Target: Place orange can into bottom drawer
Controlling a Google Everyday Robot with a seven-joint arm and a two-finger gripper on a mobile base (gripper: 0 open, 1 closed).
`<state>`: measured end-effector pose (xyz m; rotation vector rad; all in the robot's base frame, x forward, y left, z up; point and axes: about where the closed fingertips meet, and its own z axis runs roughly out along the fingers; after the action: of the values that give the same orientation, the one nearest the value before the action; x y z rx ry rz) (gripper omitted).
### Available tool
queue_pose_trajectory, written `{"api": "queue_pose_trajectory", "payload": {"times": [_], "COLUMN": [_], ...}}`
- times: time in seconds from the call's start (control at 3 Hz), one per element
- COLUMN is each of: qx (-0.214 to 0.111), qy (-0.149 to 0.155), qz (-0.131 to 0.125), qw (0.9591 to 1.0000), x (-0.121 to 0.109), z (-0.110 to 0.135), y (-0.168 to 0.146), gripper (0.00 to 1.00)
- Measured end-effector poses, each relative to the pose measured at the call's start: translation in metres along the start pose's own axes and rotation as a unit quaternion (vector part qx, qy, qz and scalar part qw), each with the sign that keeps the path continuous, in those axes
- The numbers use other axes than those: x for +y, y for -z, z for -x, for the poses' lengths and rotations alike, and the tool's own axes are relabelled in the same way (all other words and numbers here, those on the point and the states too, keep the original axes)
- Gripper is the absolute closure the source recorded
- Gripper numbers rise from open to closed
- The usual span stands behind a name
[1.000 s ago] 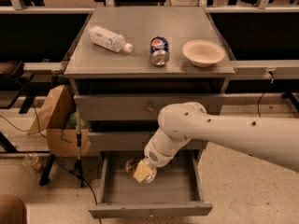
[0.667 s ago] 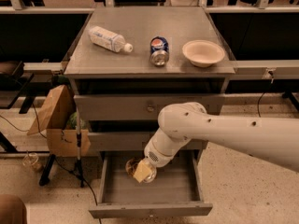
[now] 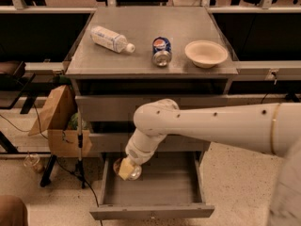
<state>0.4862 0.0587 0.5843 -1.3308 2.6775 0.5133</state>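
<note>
The bottom drawer (image 3: 164, 185) is pulled open below the two upper drawers and shows a plain grey inside. My gripper (image 3: 126, 168) reaches down into its back left part from the white arm (image 3: 211, 126). It is shut on the orange can (image 3: 135, 174), of which only a silver rim and a bit of the side show beside the yellowish fingers (image 3: 124, 169). The can sits low in the drawer; I cannot tell whether it touches the floor.
On the cabinet top (image 3: 150, 62) lie a clear plastic bottle (image 3: 110, 39), a Pepsi can (image 3: 161, 51) and a beige bowl (image 3: 206, 53). A cardboard box (image 3: 59, 124) and a stand (image 3: 80, 159) are left of the cabinet. Speckled floor lies in front.
The arm and gripper have moved left inside the bottom drawer with the can still held. Nothing on the cabinet top has moved.
</note>
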Motion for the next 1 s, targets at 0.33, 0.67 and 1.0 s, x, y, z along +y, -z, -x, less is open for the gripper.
{"api": "queue_pose_trajectory", "payload": {"times": [0.33,0.67,1.0], "qx": [0.015,0.039,0.051], "qy": [-0.003,-0.030,-0.099], "qz": [0.031,0.070,0.125], "qw": [0.9994,0.9963,0.9859], "x": [-0.007,-0.020,-0.042], "z": [0.031,0.029,-0.006], "y": [-0.067,-0.128,-0.192], "gripper": [1.00,1.00,1.00]}}
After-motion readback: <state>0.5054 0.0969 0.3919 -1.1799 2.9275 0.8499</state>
